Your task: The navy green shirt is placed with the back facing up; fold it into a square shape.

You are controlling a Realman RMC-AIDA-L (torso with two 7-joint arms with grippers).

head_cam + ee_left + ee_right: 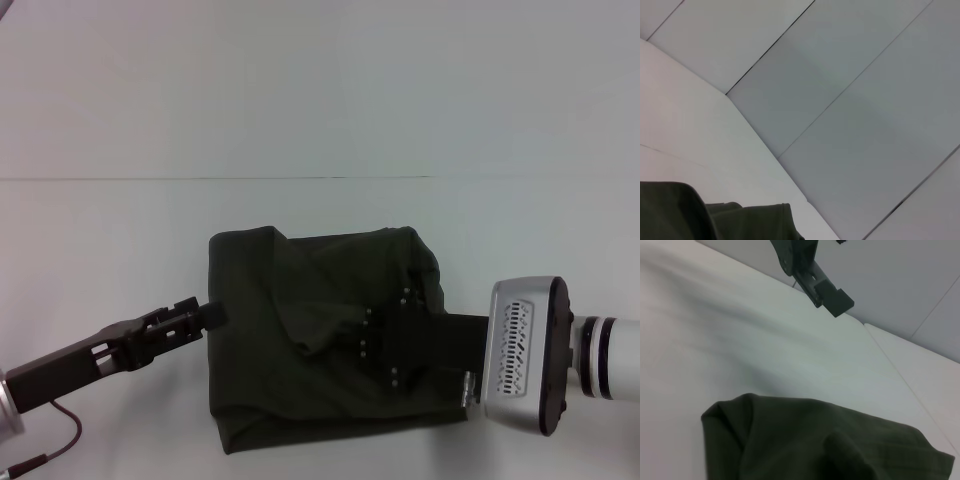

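Shirt (320, 340) folded squarish, left hand at its edge, right hand over it

The worktop (300, 100) lies bare on the far side of the navy green shirt (320, 340). The left hand (205, 315) blocks one side edge, the right hand (420, 335) stretches over the other.
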